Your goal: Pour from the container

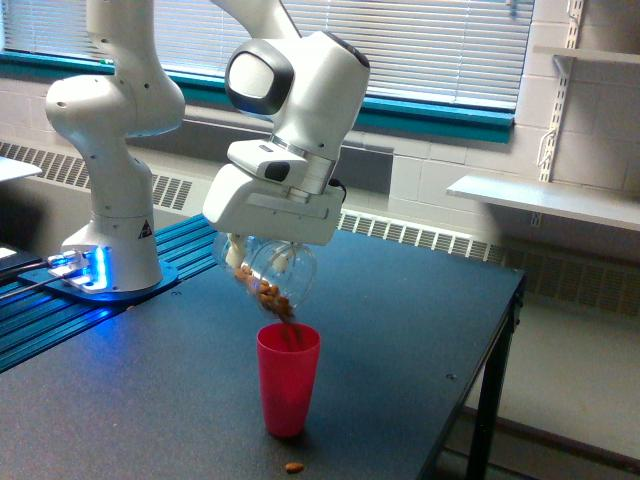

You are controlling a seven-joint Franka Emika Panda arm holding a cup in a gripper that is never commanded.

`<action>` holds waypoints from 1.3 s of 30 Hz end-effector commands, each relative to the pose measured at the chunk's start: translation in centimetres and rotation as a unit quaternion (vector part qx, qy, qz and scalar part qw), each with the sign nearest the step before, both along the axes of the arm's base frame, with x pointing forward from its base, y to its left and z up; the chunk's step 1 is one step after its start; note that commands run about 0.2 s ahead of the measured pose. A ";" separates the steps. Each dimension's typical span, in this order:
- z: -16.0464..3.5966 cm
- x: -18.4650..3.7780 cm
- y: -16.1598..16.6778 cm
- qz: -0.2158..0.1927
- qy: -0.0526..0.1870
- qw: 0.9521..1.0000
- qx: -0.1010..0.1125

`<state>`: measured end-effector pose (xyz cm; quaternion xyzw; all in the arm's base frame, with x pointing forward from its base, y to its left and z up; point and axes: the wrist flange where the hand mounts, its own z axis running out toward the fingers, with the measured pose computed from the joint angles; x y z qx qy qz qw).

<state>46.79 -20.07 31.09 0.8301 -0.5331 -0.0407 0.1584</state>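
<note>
Clear container [276, 272] w/ rounded body is held in the air under the white gripper [262, 256], tipped steeply so its mouth points down toward the exterior view's right, directly above the red cup [288, 379]. Gripper is clamped on the container; fingers mostly hidden behind the hand body, one pale fingertip [234, 252] visible against the glass on the exterior view's left side. Brown nuts [268, 293] sit in the lower part of the container and a thin stream of them falls from the mouth into the red cup's opening. Container mouth is just above the cup rim, not touching as far as can be seen. Red cup stands upright on the dark table [400, 330], near the table's front edge, roughly mid-width in view. One stray nut [293, 467] lies on the table just in front of the cup, apart from it. Arm base [110, 240] stands at the table's far edge on the exterior view's left, on a blue-lit plate [80, 272]. Window blinds [420, 45] and a wall shelf [545, 200] behind.
</note>
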 end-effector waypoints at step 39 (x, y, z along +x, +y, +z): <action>1.9 -0.3 1.6 0.018 -0.010 1.000 0.014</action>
